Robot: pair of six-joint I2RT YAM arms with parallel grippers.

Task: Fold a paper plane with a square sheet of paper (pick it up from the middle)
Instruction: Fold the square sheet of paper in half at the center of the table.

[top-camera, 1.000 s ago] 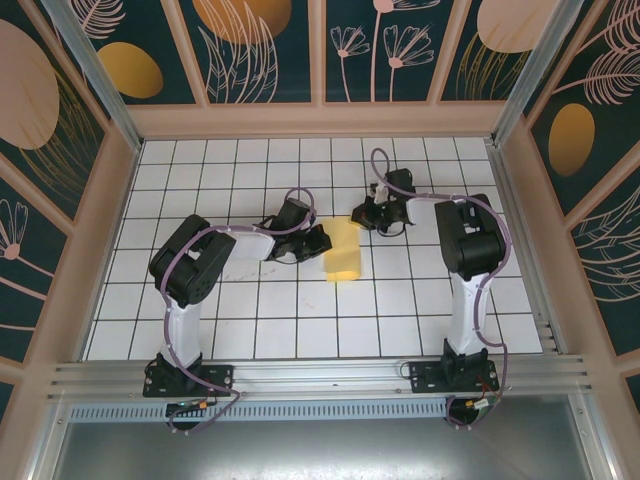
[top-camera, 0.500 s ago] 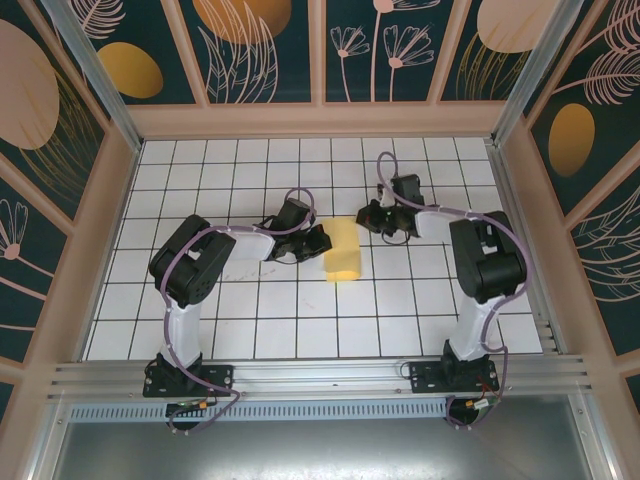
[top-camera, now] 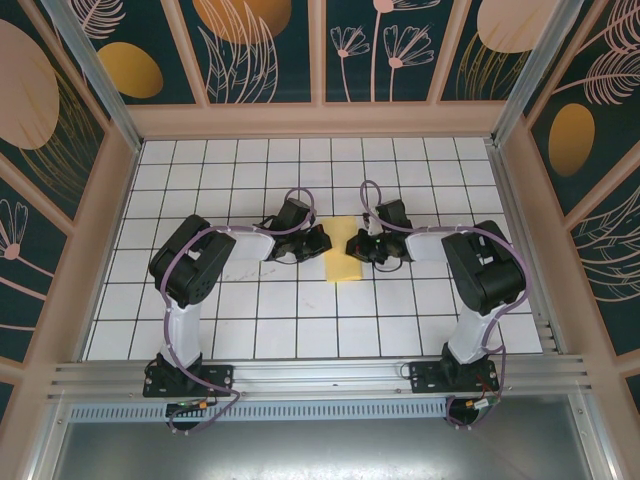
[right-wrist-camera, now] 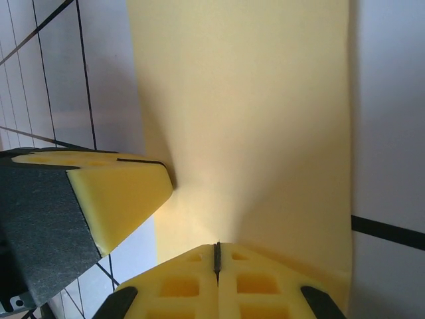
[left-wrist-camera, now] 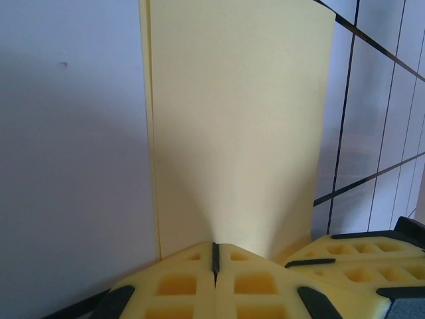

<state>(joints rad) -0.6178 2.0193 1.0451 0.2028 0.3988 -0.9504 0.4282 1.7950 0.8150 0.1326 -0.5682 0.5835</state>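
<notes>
Both sets of jaws are shut tight, with no gap between them. My left gripper (top-camera: pixel 320 240) and my right gripper (top-camera: pixel 353 246) point at each other, and the square sheet of paper (top-camera: pixel 342 268) lies between them. It starts right at my jaw tips on each side and runs across to the other gripper.

From my left wrist, the paper lies flat under the tips of my shut jaws, with only soft shadows on it. My right wrist shows flat paper too. So I think each gripper is shut over the paper at its edge without pinching it, near the middle of its long side. I cannot see under the jaw tips, so this is my best guess.

The job is only just started, I think. The sheet is not a wide square now. It looks like a long, thin strip, and along one side I can see two edges stacked, so it seems to be folded in half. It has no pointy nose and no wings yet. All of that is left to do.

Both arms reach forward and bend at the elbow, low over the table (top-camera: pixel 250 300). My wrists turn inward, so my two grippers nearly meet over the paper.
</notes>
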